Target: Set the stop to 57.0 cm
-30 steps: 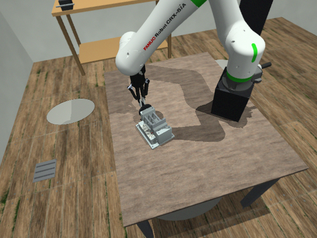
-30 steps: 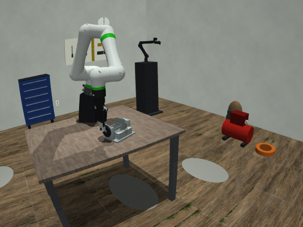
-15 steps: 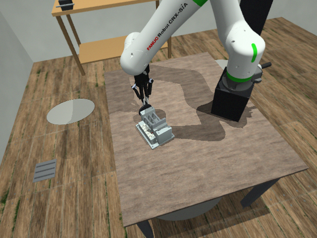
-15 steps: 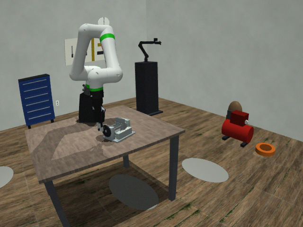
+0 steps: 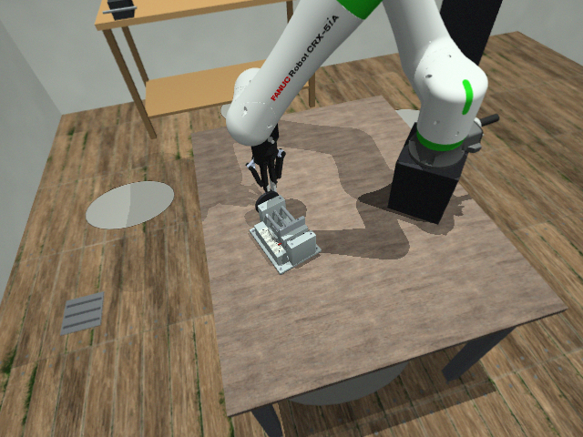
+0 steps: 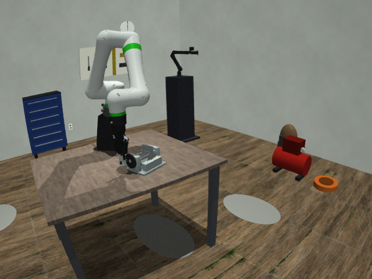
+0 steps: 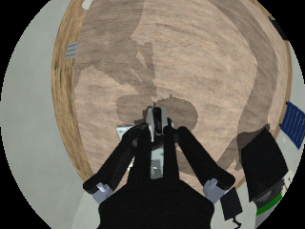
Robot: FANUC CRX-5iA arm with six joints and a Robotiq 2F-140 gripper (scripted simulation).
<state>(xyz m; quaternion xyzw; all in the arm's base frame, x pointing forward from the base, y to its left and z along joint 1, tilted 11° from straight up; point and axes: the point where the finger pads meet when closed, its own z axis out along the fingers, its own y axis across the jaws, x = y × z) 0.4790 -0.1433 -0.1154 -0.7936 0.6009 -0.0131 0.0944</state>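
A small grey stop fixture [image 5: 284,236] with rails and a scale sits on the brown table, also in the exterior view [image 6: 146,163]. A black handwheel [image 5: 264,199] is at its far end, facing the exterior view [image 6: 131,160]. My gripper [image 5: 268,187] reaches down onto the wheel and is shut on the handwheel's handle at the rim [image 6: 122,161]. In the wrist view the fingers meet around the small black handle, with the fixture mostly hidden under them. The scale reading is too small to tell.
The robot's black base [image 5: 425,188] stands on the table's back right. A wooden shelf [image 5: 188,56] stands behind the table. A blue drawer cabinet [image 6: 45,122], a black pedestal [image 6: 180,108] and a red compressor [image 6: 291,158] stand on the floor.
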